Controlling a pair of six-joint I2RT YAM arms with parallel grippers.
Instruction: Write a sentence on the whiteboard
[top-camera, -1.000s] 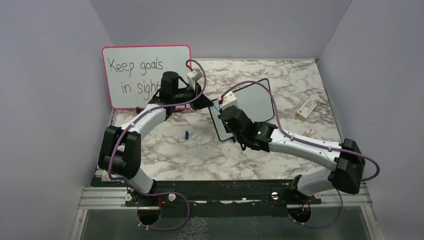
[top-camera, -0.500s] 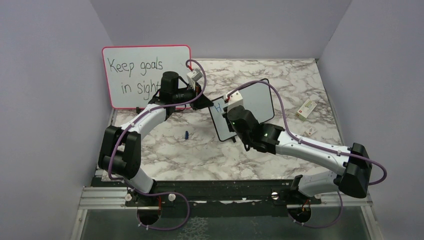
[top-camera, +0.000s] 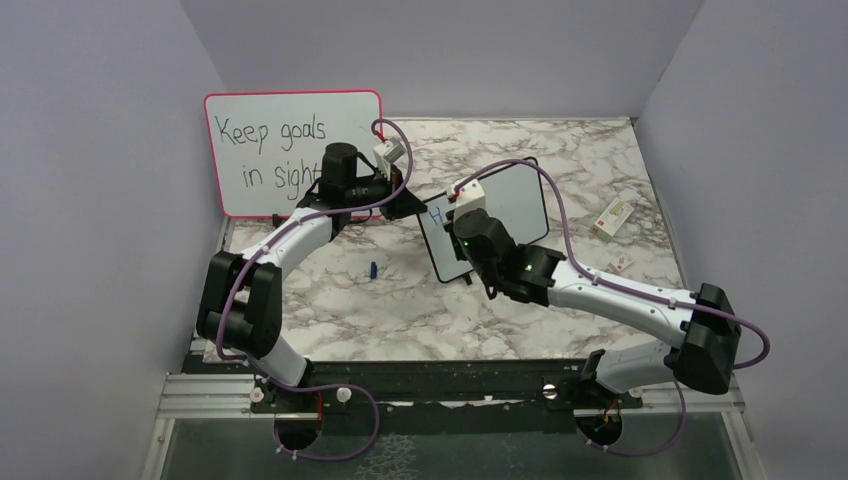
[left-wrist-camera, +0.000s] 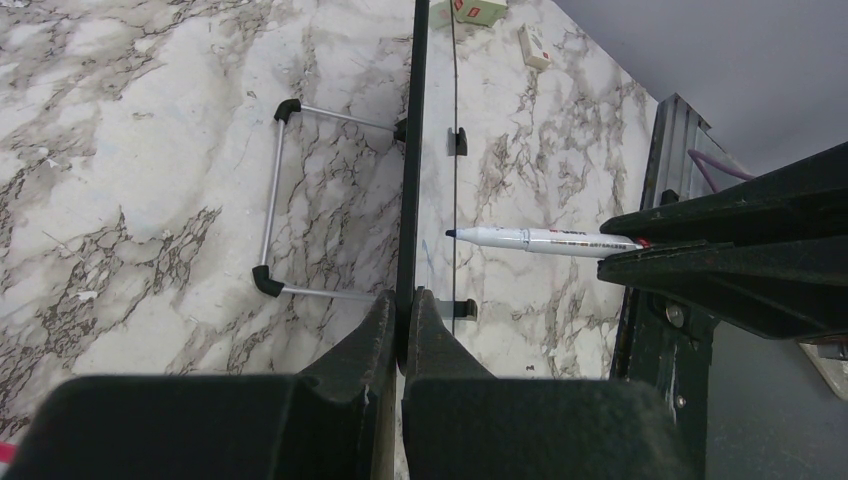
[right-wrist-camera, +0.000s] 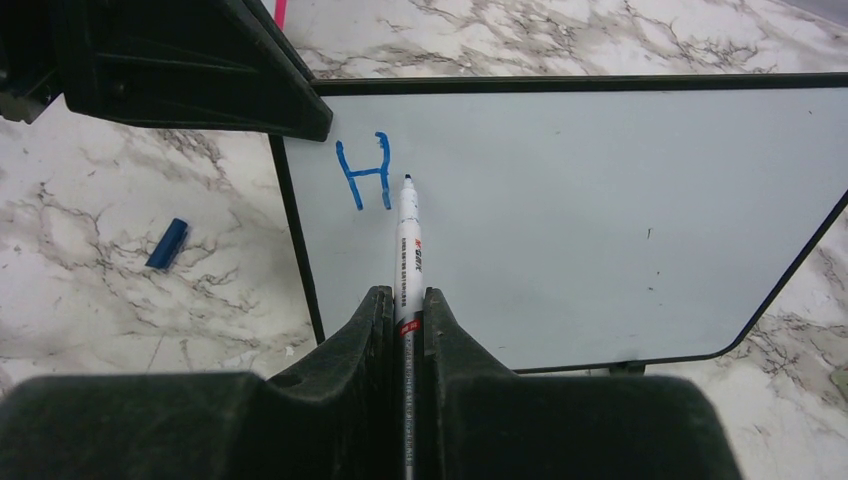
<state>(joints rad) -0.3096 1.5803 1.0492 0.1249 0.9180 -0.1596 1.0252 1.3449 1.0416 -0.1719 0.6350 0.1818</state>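
Only one blue letter of the sentence, a big "H", is on the whiteboard, near its top left corner. The whiteboard stands near the middle of the marble tabletop. The left jaws are shut tight on its thin black left edge. The right jaws are shut on a white marker. Its dark tip is just right of the H; I cannot tell if it touches. The marker has small red and black print, too tiny to read. Behind, a bigger pink-framed board says "Keep goals in sight" in black, and the left arm covers the end of the last word. A blue cap lies near the whiteboard's left side. Two small boxes with red marks lie well off to the right, their labels too small to read.
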